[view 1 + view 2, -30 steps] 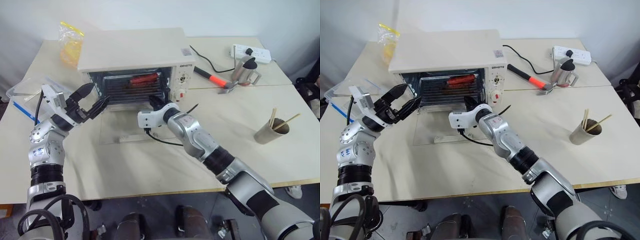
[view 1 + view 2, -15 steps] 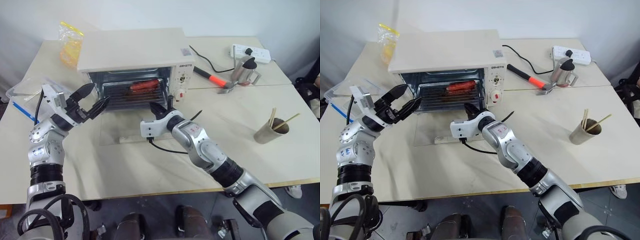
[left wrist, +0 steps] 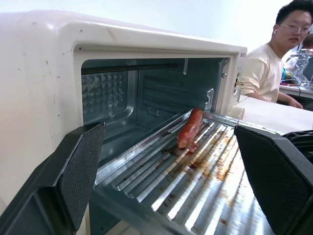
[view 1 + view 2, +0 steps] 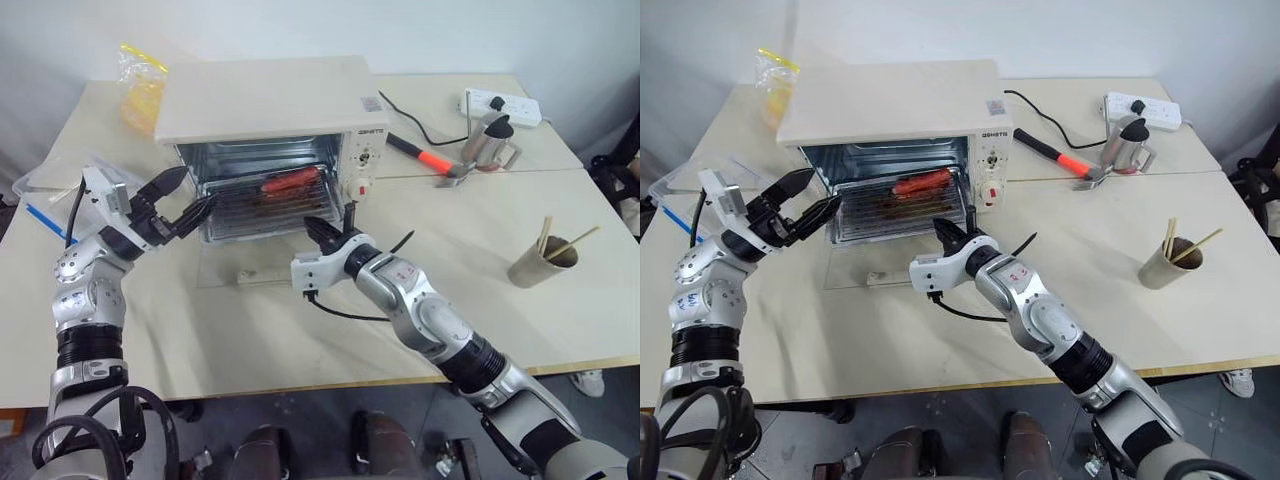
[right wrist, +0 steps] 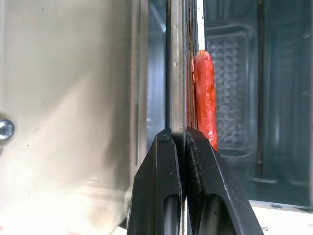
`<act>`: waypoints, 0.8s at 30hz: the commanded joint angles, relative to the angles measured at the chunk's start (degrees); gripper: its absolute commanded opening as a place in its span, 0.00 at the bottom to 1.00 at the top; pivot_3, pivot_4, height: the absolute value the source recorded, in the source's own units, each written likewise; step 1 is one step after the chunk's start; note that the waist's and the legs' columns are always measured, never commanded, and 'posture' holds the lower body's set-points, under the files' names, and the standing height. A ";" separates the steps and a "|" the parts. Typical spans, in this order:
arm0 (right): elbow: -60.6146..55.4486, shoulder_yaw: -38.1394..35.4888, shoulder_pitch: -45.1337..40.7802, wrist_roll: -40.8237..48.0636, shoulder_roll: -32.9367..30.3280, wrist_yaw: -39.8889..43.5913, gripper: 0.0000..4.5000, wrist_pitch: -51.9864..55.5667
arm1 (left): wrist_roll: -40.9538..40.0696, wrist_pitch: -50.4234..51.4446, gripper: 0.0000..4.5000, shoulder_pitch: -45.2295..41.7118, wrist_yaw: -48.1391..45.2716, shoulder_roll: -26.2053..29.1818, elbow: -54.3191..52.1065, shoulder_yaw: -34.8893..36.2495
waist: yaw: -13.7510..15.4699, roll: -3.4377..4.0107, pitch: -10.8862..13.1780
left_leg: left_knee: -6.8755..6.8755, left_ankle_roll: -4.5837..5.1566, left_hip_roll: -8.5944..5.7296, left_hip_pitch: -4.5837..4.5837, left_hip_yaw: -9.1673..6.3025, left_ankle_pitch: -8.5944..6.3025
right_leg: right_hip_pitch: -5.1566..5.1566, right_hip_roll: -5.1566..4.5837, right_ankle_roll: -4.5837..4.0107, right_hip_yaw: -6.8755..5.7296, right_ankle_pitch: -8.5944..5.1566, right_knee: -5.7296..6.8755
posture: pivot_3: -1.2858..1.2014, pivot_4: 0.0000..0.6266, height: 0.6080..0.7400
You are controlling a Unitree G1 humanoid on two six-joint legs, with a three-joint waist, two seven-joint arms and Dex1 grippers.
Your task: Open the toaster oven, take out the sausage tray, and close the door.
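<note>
The right gripper (image 4: 952, 236) has its fingers pinched tight on the near edge of the sausage tray (image 4: 902, 207), which juts halfway out of the toaster oven (image 4: 895, 110) over the lowered door (image 4: 865, 262). The left gripper (image 4: 805, 203) hovers at the tray's left side, fingers spread wide, touching nothing. The sausage (image 4: 921, 183) lies toward the tray's far end.

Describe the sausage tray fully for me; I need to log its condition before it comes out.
The sausage tray is shallow, rectangular, ribbed, silvery metal with brown greasy stains. It sits roughly level, drawn partway out of the toaster oven, its front over the lowered door. One red sausage lies toward its back. The right gripper is shut on its front edge near the right corner. The open left gripper is close to its left side, not touching.
</note>
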 commanded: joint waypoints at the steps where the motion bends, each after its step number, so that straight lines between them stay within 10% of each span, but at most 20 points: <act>1: -5.94 -2.73 1.95 -0.18 -1.13 -0.38 0.00 -2.34 | -0.12 -0.09 1.00 -1.01 0.73 1.70 -0.34 1.66 | 0.05 -0.02 -0.01 | 0.00 0.00 0.00 0.01 0.00 0.00 | 0.01 0.00 0.00 0.00 0.00 0.00 | 0.52 0.24 1.00; 10: -12.06 -6.29 6.83 3.44 -3.85 4.24 0.00 -6.50 | -1.35 2.51 1.00 0.92 0.88 2.48 -3.18 2.31 | 0.02 -0.02 -0.01 | 0.01 0.01 0.00 0.03 -0.01 0.00 | 0.02 0.00 0.00 0.03 0.00 0.00 | 0.52 0.24 1.00; 24: -10.59 -10.42 5.77 7.90 -7.51 3.92 0.00 -17.48 | -28.84 49.05 1.00 22.34 14.87 9.64 -33.66 15.48 | 0.26 -0.07 0.02 | -0.03 0.01 0.35 0.10 -0.14 -0.01 | 0.06 -0.01 -0.01 0.08 -0.01 -0.02 | 0.52 0.24 1.00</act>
